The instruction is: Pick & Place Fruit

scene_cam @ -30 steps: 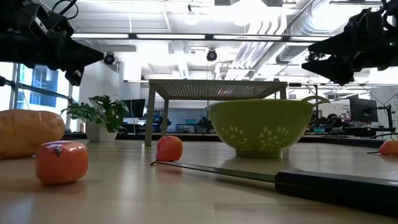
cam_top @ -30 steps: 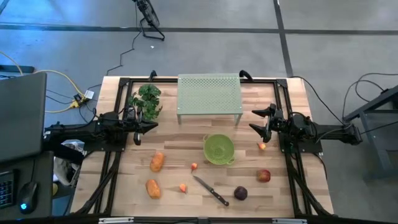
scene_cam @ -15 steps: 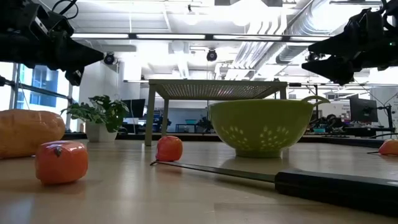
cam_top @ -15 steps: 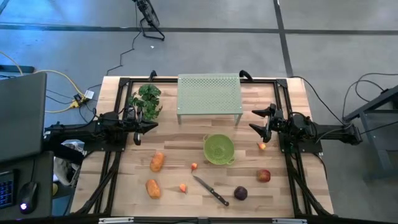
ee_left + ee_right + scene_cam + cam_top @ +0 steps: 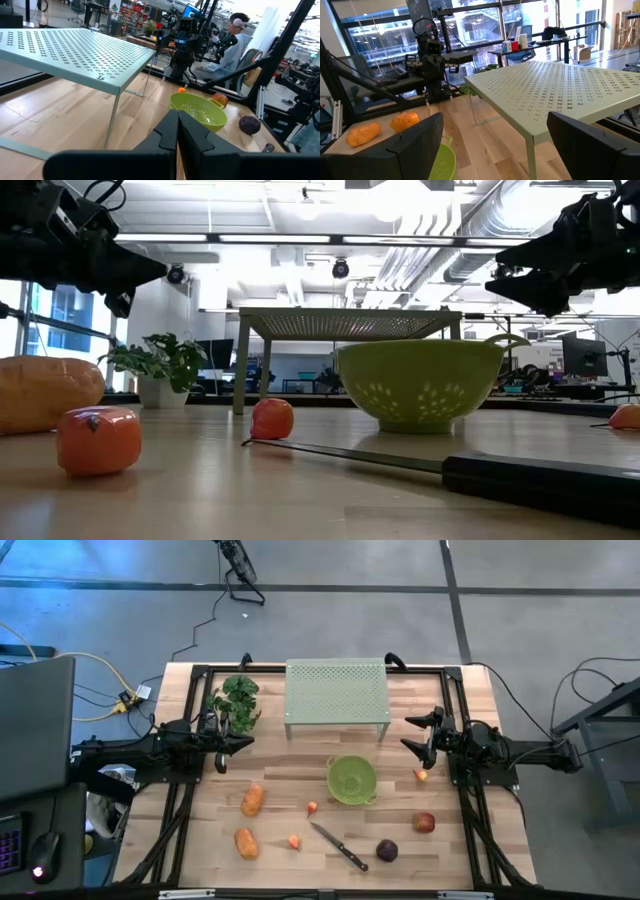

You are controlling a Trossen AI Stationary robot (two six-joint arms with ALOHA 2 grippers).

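Left hand [image 5: 236,743] clenched, right hand [image 5: 412,734] released; orange oblong fruit [image 5: 253,800] upright-diagonal.

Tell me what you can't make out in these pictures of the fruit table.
- Green colander: inside hidden by its own wall in the low view; too small to tell from the high view.
- Knife: handle cut off by the low view's edge.
- Orange oblong fruit: cut off by the same view's edge.

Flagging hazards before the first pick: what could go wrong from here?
The knife lies among the fruit, close to the purple fruit and a tiny orange piece; a descending gripper could strike it. The small piece beside the open right gripper might roll if nudged. The left gripper is shut, so it must open first.
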